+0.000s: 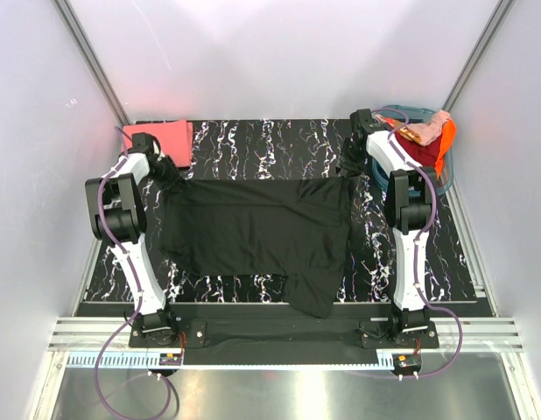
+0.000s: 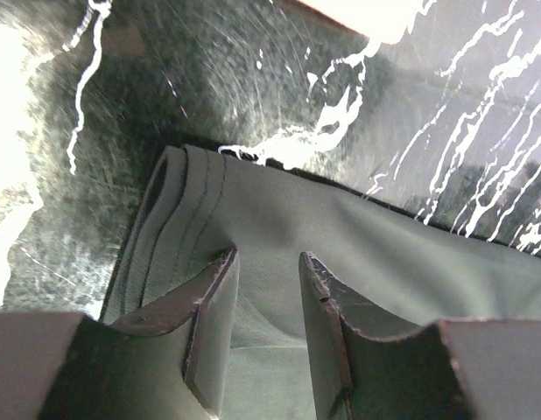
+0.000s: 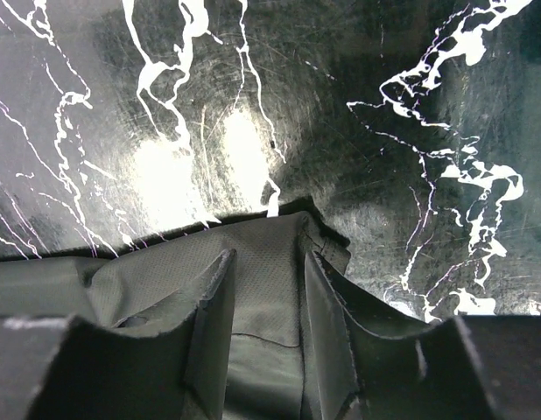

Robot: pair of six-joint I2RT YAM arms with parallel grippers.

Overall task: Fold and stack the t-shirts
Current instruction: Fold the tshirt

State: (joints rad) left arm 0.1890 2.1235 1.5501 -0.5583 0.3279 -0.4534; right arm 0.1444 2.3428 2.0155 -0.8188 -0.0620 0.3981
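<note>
Black tee flat; L gripper & R gripper low at far corners, jaws part-open astride edge.

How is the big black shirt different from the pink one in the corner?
The black t-shirt is dark; the coral-pink t-shirt is bright. The black one lies spread open across the middle of the table; the pink one is folded into a small block at the far left corner. Spread like that, the black one covers far more table than the pink one. Both are plain cloth, lying flat.
</note>
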